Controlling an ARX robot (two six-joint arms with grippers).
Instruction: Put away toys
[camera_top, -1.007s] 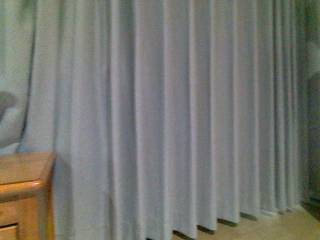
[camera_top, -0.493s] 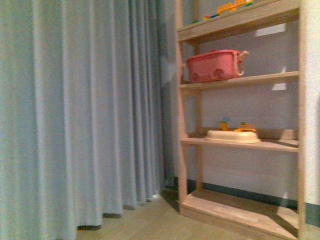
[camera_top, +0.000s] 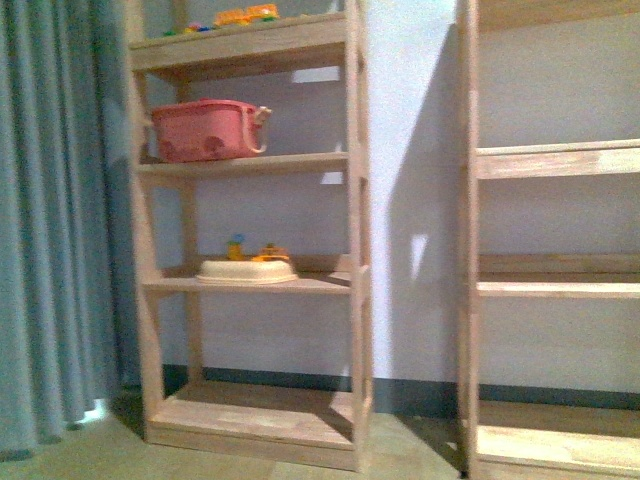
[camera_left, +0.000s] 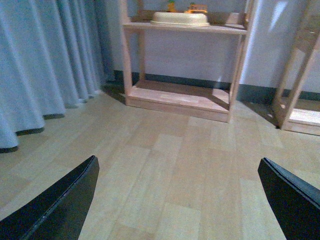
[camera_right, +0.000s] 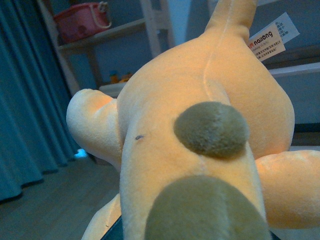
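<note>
The orange-yellow plush animal (camera_right: 200, 125) fills the right wrist view, olive-green bumps (camera_right: 211, 129) along its back and a white label (camera_right: 272, 37) near its far end. My right gripper is shut on it, its fingers hidden beneath the plush. In the left wrist view my left gripper (camera_left: 177, 200) stands open above bare wooden floor, one black finger (camera_left: 60, 205) at each side and nothing between them. Neither arm nor the plush shows in the front view.
A wooden shelf unit (camera_top: 350, 160) stands ahead against the wall, holding a pink basket (camera_top: 205, 130), a cream tray (camera_top: 245, 270) with small toys, and toys on top. A second wooden shelf unit (camera_top: 560, 160) stands to its right. A grey-blue curtain (camera_top: 50, 220) hangs at the left.
The front view has swung right, from the curtain and a wooden cabinet to the shelf units, which have shifted left in the frame; the second shelf unit has come into view.
</note>
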